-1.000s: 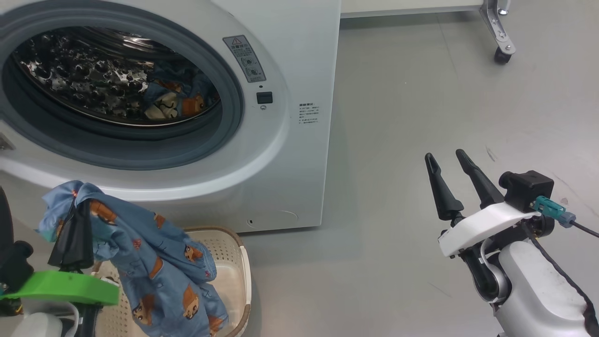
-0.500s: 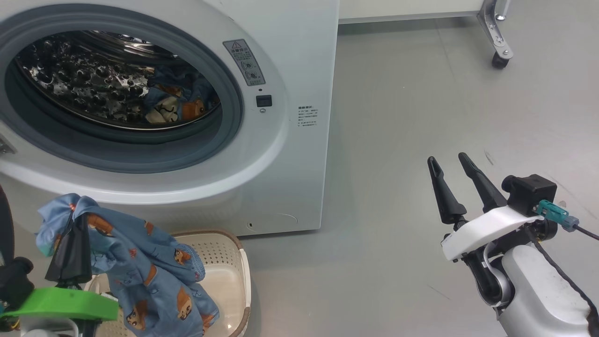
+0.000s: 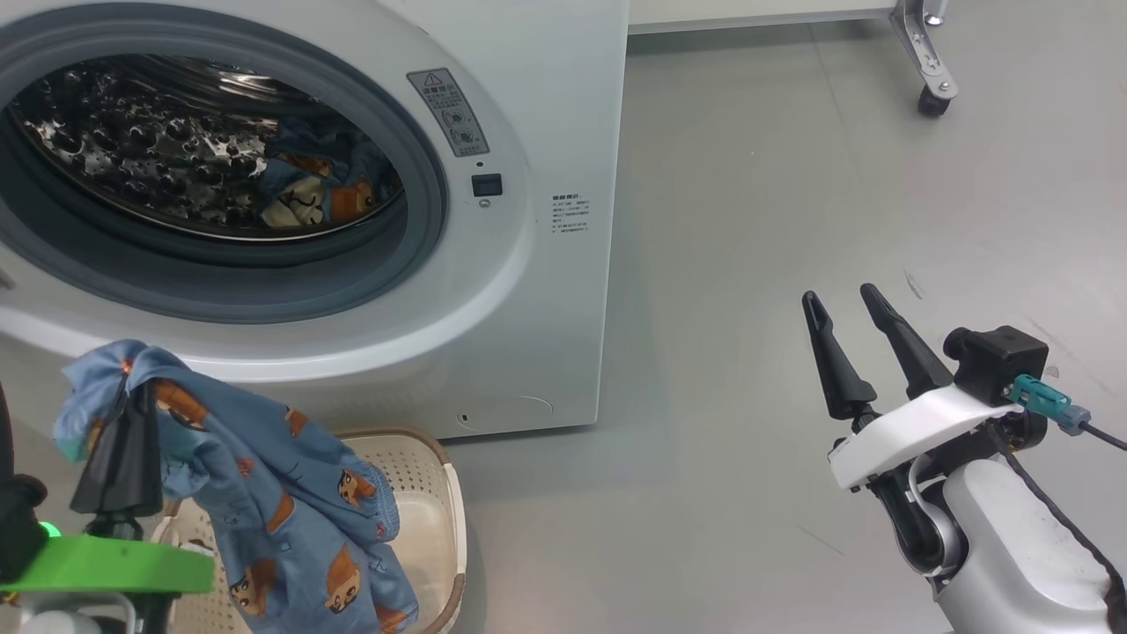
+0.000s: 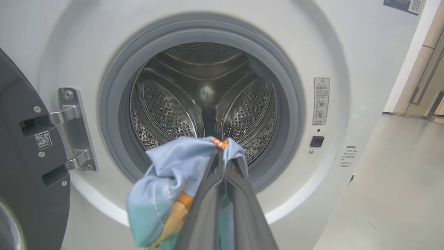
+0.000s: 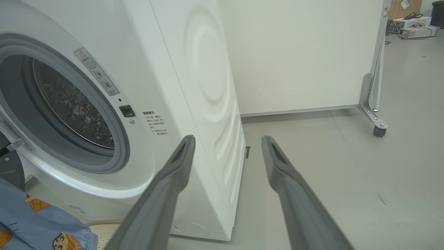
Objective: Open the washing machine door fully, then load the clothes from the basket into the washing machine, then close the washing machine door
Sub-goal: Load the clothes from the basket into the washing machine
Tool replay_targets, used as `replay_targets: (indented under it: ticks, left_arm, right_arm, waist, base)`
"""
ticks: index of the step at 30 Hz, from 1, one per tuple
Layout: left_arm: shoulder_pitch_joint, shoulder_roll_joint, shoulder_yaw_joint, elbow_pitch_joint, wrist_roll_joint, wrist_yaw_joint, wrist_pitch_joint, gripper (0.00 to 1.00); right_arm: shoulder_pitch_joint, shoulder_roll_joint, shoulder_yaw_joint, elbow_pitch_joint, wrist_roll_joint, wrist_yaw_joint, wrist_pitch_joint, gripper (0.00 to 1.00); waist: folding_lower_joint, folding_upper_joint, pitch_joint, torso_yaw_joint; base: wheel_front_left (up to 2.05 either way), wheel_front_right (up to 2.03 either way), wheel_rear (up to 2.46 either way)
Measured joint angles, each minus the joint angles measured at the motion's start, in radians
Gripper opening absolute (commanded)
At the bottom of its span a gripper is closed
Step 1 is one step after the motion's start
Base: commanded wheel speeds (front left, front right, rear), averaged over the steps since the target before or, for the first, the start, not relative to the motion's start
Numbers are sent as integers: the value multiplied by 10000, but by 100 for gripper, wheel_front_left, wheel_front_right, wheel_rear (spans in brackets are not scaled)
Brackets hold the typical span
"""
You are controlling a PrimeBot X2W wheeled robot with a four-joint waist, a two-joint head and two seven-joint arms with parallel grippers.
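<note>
Now the light blue cloth with little brown-orange cartoon figures [image 3: 264, 493] hangs over the small cream plastic basket with holes in its sides and a brown rim [image 3: 456, 502], just in front of the big white washing machine [image 3: 563, 106]. The left gripper [image 3: 132, 387] is pinched tight on the top bunch of this cloth, its two dark fingers pressed together. This looks like the loading step: the big round black door [image 4: 20, 166] stands open, and another blue piece [image 3: 317, 189] already lies inside the shiny steel drum [image 3: 132, 150]. Next, I think, the arm must lift the cloth over the grey rubber ring [image 3: 430, 207] and push it deep inside before letting go, so no end hangs out. The right gripper [image 3: 837, 295] hangs well apart over the grey floor [image 3: 748, 264], fingers spread wide, holding nothing.
</note>
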Motion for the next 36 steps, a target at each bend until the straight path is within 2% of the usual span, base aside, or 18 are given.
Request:
replay_targets:
  ticks: [10, 15, 24, 36]
  left_arm:
    - [-1208, 491, 431, -332, 232, -6, 0, 0]
    - [-1923, 558, 489, -301, 176, -13, 40, 0]
    - [-2854, 575, 708, 533, -125, -79, 347, 0]
    - [-4388, 901, 717, 2263, -431, -280, 1047, 0]
  right_arm:
    - [-18, 6, 150, -82, 0, 0, 0, 100]
    - [-37, -17, 186, -144, 0, 0, 0, 100]
    - [-411, -15, 341, -334, -4, 0, 0, 100]
    - [-917, 88, 343, -608, -42, 0, 0, 100]
  waist:
    - [0, 0, 411, -225]
    - [0, 0, 717, -374]
    - [0, 0, 1387, -688]
    - [1, 0, 2691, -1375]
  base:
    - [0, 0, 0]
    - [0, 0, 0]
    - [0, 0, 0]
    - [0, 0, 0]
